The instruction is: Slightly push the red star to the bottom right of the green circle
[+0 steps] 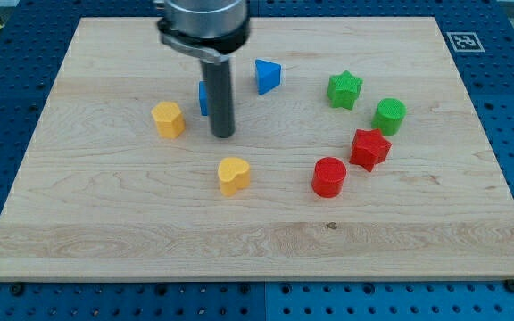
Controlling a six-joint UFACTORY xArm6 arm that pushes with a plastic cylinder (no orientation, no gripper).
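The red star (369, 148) lies at the view's right, just below and left of the green circle (389, 116); the two look close or touching. My tip (223, 135) rests on the board left of centre, far to the left of the red star. It stands between the yellow hexagon (168, 119) and a blue block (203, 98) that the rod partly hides.
A red cylinder (328, 176) sits just lower left of the red star. A green star (344, 90) lies upper left of the green circle. A blue triangle (268, 76) is near the top centre. A yellow heart (234, 175) lies below my tip.
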